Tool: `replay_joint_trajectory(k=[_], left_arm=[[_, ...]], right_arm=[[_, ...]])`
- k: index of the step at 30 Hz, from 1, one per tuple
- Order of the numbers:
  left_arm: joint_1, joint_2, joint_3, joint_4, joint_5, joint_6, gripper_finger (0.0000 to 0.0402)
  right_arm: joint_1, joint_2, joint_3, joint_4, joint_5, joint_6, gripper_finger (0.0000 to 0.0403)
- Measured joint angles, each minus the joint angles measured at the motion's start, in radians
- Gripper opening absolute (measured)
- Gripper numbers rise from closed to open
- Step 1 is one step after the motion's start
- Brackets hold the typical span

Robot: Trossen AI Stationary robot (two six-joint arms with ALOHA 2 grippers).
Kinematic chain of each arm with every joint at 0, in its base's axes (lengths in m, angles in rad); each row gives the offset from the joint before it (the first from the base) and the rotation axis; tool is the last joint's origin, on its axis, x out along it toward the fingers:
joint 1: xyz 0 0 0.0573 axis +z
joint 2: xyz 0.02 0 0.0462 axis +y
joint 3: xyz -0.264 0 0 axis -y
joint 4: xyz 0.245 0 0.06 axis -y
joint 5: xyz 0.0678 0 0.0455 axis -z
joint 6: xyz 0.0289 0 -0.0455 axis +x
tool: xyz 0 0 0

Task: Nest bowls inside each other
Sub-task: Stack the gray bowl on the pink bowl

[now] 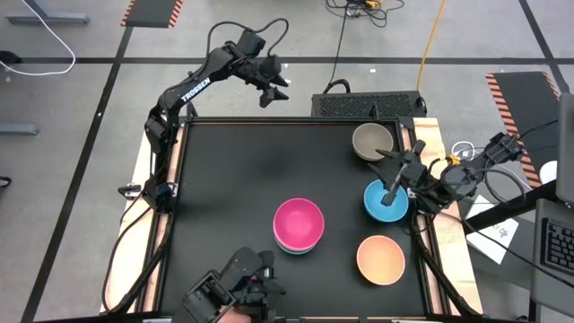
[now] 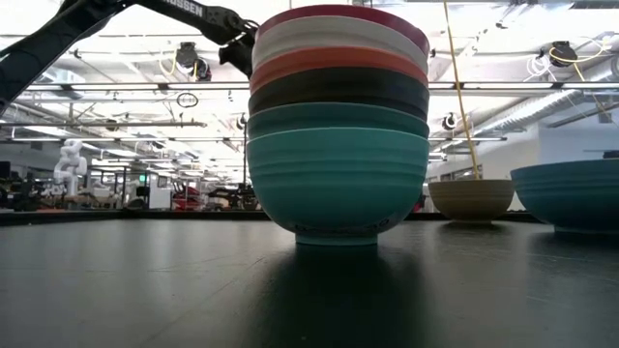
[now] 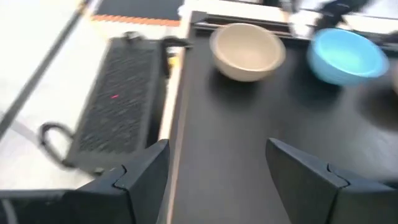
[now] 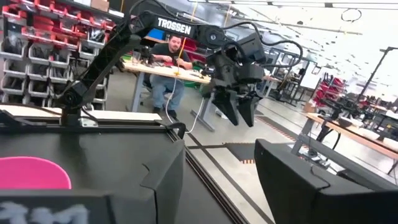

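Right gripper [image 1: 391, 190] over blue bowl [image 1: 384, 201] (fingers apart) — left gripper [image 1: 276, 87] raised.

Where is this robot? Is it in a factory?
Probably a robotics lab or workshop. Behind the black table are shelves of red parts bins, long workbenches where a person sits, and hazard-striped floor mats.

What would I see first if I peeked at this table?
A tall stack of bowls fills the low view, turquoise at the bottom and magenta on top, standing in the middle of the black table. To its right the right end effector reaches over the blue bowl, between the grey-brown bowl and the peach-orange bowl.
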Motion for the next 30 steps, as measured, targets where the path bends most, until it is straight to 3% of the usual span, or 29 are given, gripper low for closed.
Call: replay_joint_trajectory(k=[5,8,16,22,30], left_arm=[[0.0,0.0,0.0,0.028,-0.141,-0.162,0.0269],[0.0,0.0,0.0,0.009,-0.162,-0.197,0.0269],[-0.005,0.0,0.0,0.045,-0.124,-0.196,0.0269],[-0.005,0.0,0.0,0.063,0.047,-0.268,0.0269],[-0.005,0.0,0.0,-0.01,0.037,-0.283,0.0269]], right_arm=[[0.0,0.005,0.0,-0.003,-0.004,0.0,0.0176],[0.0,0.006,0.0,-0.008,-0.007,0.019,0.0176],[0.0,0.006,0.0,-0.029,-0.098,0.046,0.0176],[0.0,0.006,0.0,-0.033,-0.111,0.055,0.0176],[0.0,0.007,0.0,-0.081,-0.112,0.082,0.0176]])
